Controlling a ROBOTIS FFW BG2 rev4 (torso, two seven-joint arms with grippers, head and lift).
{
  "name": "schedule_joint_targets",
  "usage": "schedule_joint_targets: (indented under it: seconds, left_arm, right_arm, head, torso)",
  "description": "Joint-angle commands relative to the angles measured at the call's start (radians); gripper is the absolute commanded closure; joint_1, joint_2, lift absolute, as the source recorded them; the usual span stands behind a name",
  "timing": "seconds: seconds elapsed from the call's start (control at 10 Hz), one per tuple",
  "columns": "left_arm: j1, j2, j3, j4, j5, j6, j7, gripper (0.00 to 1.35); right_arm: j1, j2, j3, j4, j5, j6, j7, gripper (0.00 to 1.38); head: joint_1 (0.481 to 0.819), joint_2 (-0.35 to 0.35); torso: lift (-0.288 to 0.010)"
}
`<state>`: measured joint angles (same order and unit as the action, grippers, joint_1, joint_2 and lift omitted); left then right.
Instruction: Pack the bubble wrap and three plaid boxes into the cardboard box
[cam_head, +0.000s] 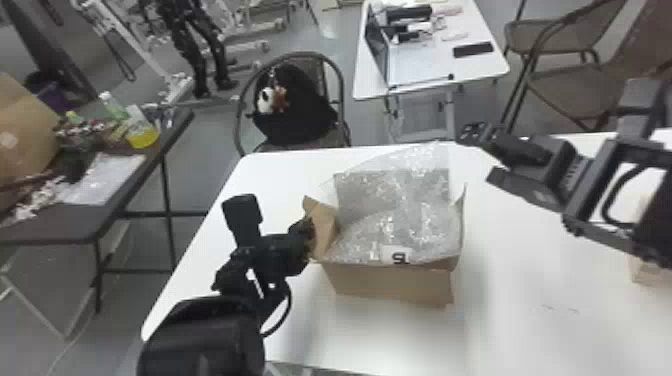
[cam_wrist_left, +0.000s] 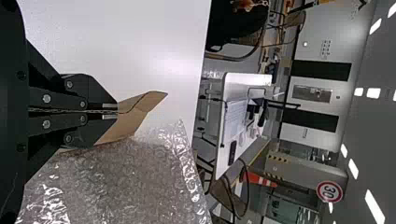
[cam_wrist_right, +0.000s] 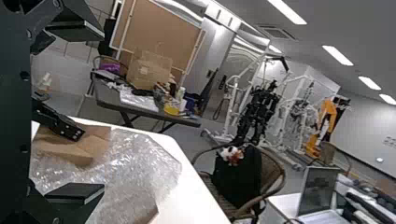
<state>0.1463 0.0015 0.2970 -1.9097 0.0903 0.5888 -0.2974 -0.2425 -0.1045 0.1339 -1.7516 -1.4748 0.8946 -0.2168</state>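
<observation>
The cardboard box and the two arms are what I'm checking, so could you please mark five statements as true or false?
1. The left pincer is shut on a flap of the cardboard box. True.
2. The right pincer is clamped on the bubble wrap. False: the right pincer is open, with nothing between its fingers.
3. The bubble wrap lies over the cardboard box's opening. True.
4. The cardboard box is on the floor. False: it sits on the white table.
5. A laptop stands open behind the white table. True.
</observation>
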Motion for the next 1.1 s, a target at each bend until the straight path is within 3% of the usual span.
schedule_joint_targets:
  seconds: [0.0, 0.2, 0.3, 0.4, 0.5, 0.7, 0.8, 0.9, 1.0]
  left_arm:
    - [0.001, -0.004, 0.002, 0.000, 0.002, -0.010, 0.000, 1.21]
    - [0.007, -0.004, 0.010, 0.000, 0.015, -0.027, 0.000, 1.21]
    - [0.010, -0.004, 0.011, 0.001, 0.019, -0.029, 0.000, 1.21]
    - [0.016, -0.004, 0.017, 0.001, 0.022, -0.033, 0.000, 1.21]
    - [0.018, -0.004, 0.017, 0.005, 0.023, -0.035, 0.000, 1.21]
    - [0.018, -0.004, 0.014, 0.015, 0.025, -0.044, -0.002, 1.21]
    - [0.018, -0.004, 0.013, 0.020, 0.028, -0.050, -0.002, 1.21]
    - [0.019, -0.004, 0.011, 0.023, 0.031, -0.052, -0.003, 1.21]
    - [0.022, -0.004, 0.013, 0.024, 0.035, -0.058, -0.003, 1.21]
  right_arm:
    - [0.055, -0.032, -0.157, -0.150, 0.165, 0.096, 0.024, 0.15]
    - [0.198, -0.146, -0.201, -0.275, 0.453, -0.016, 0.152, 0.15]
    - [0.286, -0.172, -0.201, -0.273, 0.608, -0.120, 0.252, 0.15]
    - [0.339, -0.165, -0.201, -0.226, 0.692, -0.186, 0.343, 0.15]
    - [0.373, -0.142, -0.201, -0.204, 0.774, -0.218, 0.407, 0.15]
    - [0.419, -0.075, -0.185, -0.218, 1.016, -0.312, 0.485, 0.15]
    - [0.457, -0.050, -0.162, -0.216, 1.097, -0.413, 0.488, 0.16]
    - [0.506, -0.024, -0.140, -0.213, 1.154, -0.511, 0.438, 0.16]
    - [0.531, -0.026, -0.120, -0.178, 1.154, -0.602, 0.407, 0.16]
  head:
    - [0.693, 0.350]
    - [0.695, 0.270]
    - [0.695, 0.224]
    - [0.695, 0.206]
    - [0.695, 0.178]
    - [0.695, 0.163]
    - [0.695, 0.163]
    - [0.695, 0.161]
    - [0.695, 0.156]
  torso:
    - [-0.092]
    - [-0.092]
    - [-0.092]
    - [-0.092]
    - [-0.092]
    - [-0.092]
    - [-0.092]
    - [-0.092]
    - [-0.092]
